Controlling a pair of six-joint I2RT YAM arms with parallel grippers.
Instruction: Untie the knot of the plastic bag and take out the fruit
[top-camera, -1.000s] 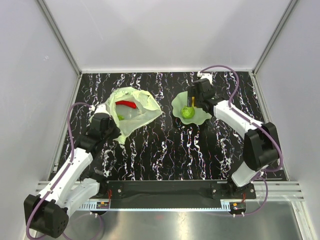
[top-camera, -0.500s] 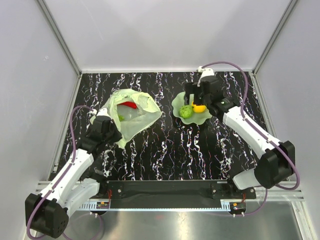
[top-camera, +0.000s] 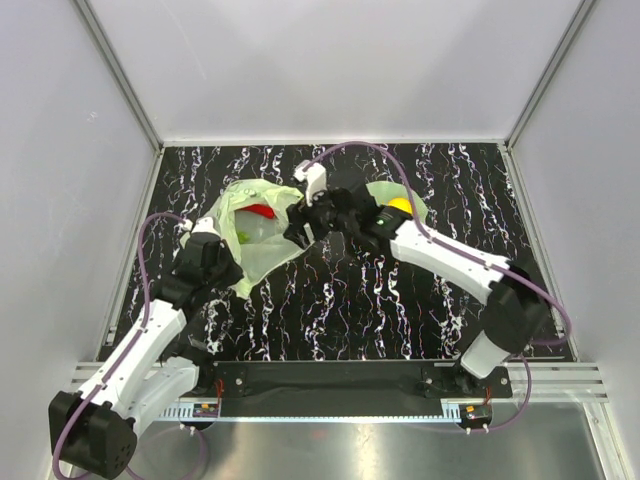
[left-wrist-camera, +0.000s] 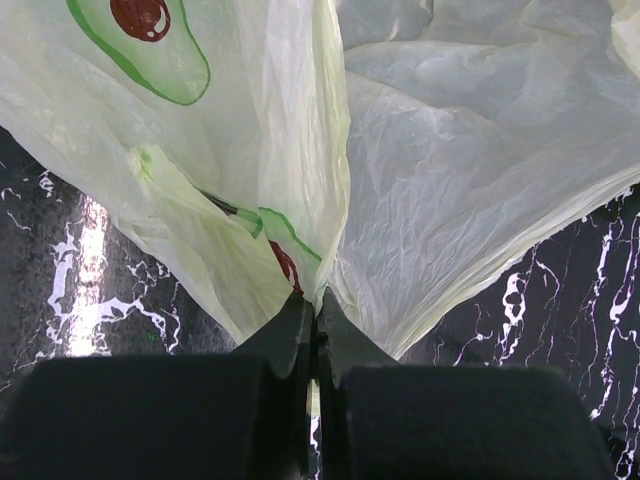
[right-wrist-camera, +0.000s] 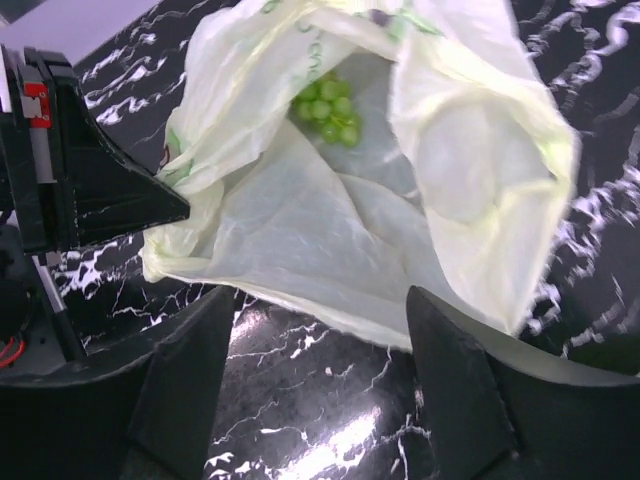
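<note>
The pale green plastic bag (top-camera: 268, 228) lies open at the table's left; no knot shows. A long red piece (top-camera: 260, 211) and a green grape bunch (right-wrist-camera: 328, 105) lie inside it. My left gripper (top-camera: 232, 270) is shut on the bag's near edge (left-wrist-camera: 313, 295). My right gripper (top-camera: 298, 236) is open and empty, just off the bag's right edge (right-wrist-camera: 330, 220), with bare table between its fingers (right-wrist-camera: 190, 370). A yellow-orange round fruit (top-camera: 398, 205) sits on the green wavy-edged dish (top-camera: 384, 190). The green round fruit is hidden behind my right arm.
The black marbled table (top-camera: 350, 310) is walled by white panels on three sides. The left gripper's black body (right-wrist-camera: 90, 185) shows at the left of the right wrist view, close to the bag.
My right arm has left the yellow-orange fruit on the dish and swung left across the table to the bag's right edge. The left gripper has kept its hold on the bag.
</note>
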